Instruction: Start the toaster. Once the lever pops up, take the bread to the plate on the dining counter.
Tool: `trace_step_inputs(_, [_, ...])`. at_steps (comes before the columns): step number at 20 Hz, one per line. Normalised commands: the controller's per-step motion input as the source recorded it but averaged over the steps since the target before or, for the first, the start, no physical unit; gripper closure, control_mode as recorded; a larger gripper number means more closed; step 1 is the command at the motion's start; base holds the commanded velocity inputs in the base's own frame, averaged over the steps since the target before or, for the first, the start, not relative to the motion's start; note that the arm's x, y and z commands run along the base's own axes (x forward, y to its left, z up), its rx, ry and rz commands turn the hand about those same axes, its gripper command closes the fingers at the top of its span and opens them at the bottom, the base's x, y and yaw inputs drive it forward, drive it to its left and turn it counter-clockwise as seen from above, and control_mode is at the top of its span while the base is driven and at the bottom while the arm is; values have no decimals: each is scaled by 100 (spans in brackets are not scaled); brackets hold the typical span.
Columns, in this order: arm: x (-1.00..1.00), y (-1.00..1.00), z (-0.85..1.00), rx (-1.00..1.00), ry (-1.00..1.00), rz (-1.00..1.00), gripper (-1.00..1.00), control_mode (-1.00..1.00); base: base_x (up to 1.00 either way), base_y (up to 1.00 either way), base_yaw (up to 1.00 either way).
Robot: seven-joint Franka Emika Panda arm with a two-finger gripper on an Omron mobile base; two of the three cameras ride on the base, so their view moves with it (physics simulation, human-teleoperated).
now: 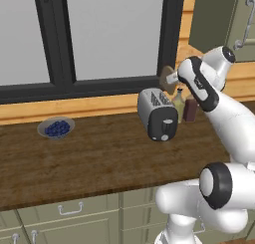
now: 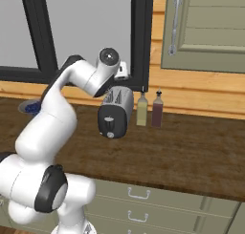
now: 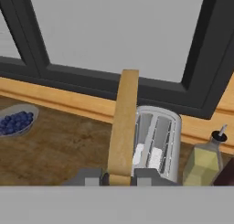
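You see the berry dish [image 3: 16, 121] far left on the surface [image 1: 99, 158], well apart from everything else. Next right comes the bread [image 3: 123, 127]: your jaws are pinched narrow on its lower edge, holding it edge-on, long axis running straight out along the jaws, pointing up in the hand view. In the left base view the bread [image 1: 166, 79] hangs clear, above and just behind the toaster [image 1: 158, 113], not in a slot. Just right of the slice, the toaster [image 3: 155, 147] shows both slots bare. Further right stand an oil bottle [image 3: 204, 161] and a dark bottle [image 2: 157, 111], just beside the toaster.

The plate and dining counter are nowhere here, so I judge your next move is to lower the slice into the toaster. Keep the slice clear of the window frame [image 3: 137, 83] as you lower it.
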Motion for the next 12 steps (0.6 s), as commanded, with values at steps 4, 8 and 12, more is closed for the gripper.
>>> trace_step_inputs(4, [-100,34,0,-8,2,8,100,-100,0,0,0])
trace_step_inputs(8, [-100,36,0,-9,0,6,100,-100,0,0,0])
trace_step_inputs(12, [-100,32,0,-10,0,6,100,-100,0,0,0])
